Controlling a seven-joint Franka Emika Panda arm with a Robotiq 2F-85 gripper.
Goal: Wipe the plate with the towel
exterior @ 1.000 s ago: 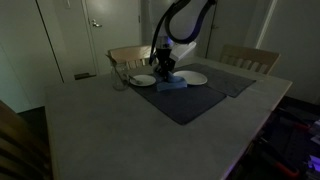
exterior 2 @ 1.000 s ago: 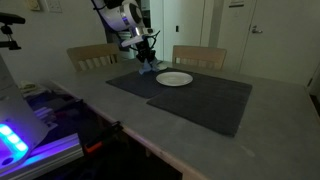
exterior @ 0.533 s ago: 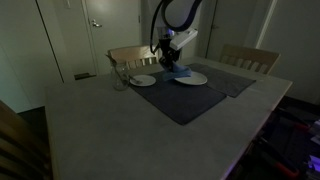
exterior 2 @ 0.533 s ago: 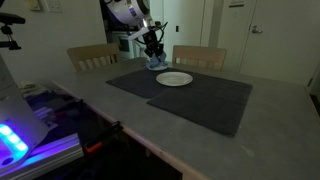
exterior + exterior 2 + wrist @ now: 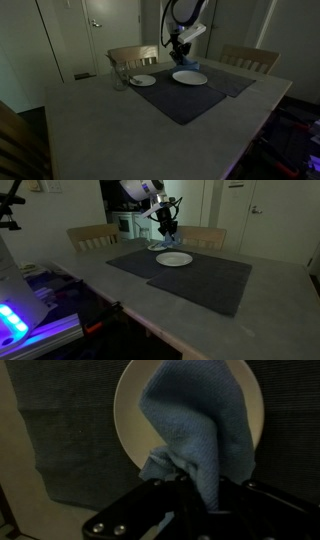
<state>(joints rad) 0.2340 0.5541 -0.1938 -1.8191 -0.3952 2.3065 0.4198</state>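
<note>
dim dining-room scene, seen from two sides and from the wrist. robotiq gripper (image 5: 178,47) clamped tight on the blue towel (image 5: 195,425), held in the air, with loose bunched folds dangling below the tool. under the tool, close to straight down, the larger white plate (image 5: 128,405) lying flat on a dark placemat (image 5: 60,420), apart from the cloth, with a gap visible in one exterior view. off to one side of the tool, a smaller saucer (image 5: 143,80), not the target. judged as the approach, with no wiping begun yet. to do this step well: lower straight down, bringing the hanging folds, not the metal jaws, onto the plate's flat middle; keep the grip firm; sweep in slow overlapping passes from middle out to rim; press lightly, so as not to slide the plate along the mat or tip its edge.
</note>
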